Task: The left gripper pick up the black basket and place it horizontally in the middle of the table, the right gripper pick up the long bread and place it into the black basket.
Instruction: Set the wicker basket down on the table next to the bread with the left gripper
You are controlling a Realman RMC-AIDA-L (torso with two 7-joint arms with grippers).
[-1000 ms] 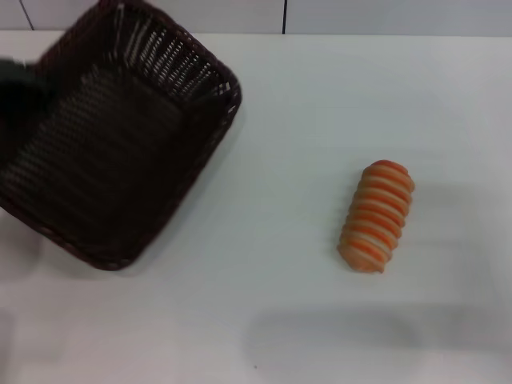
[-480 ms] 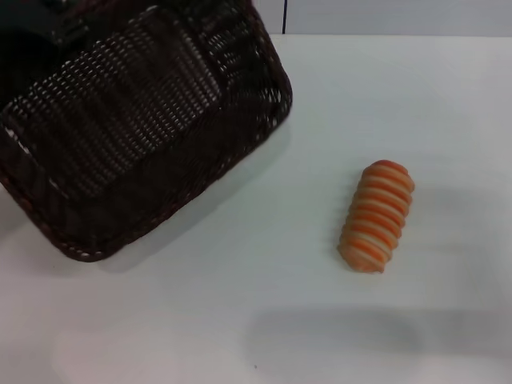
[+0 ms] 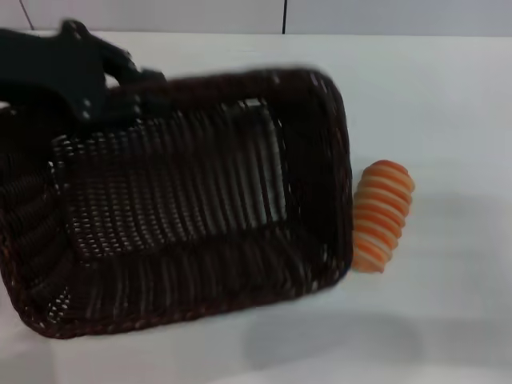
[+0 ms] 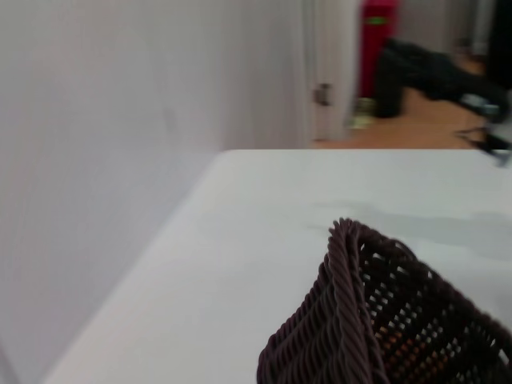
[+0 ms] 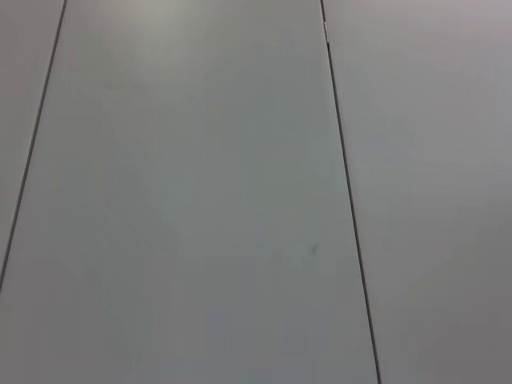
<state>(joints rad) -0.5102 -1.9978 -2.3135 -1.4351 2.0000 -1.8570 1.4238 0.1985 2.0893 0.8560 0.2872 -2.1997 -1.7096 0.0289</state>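
The black basket (image 3: 200, 208) hangs tilted above the white table (image 3: 448, 96), with its long side running left to right. My left gripper (image 3: 102, 102), all black, is shut on the basket's far left rim. The long bread (image 3: 384, 210), striped orange and cream, lies on the table just right of the basket, and the basket's right wall hides its left edge. In the left wrist view one braided corner of the black basket (image 4: 352, 328) shows over the table (image 4: 264, 216). My right gripper is out of the head view; the right wrist view holds only grey panels.
Bare white tabletop lies to the right of the bread and in front of the basket (image 3: 360, 344). A grey wall with a dark seam (image 3: 285, 16) runs behind the table's far edge. In the left wrist view the wall (image 4: 96, 160) stands close beside the table.
The basket has been lifted and swung rightward from the table's far left, turning until its long side lies crosswise. It now overlaps the bread's left edge. The bread has not moved.
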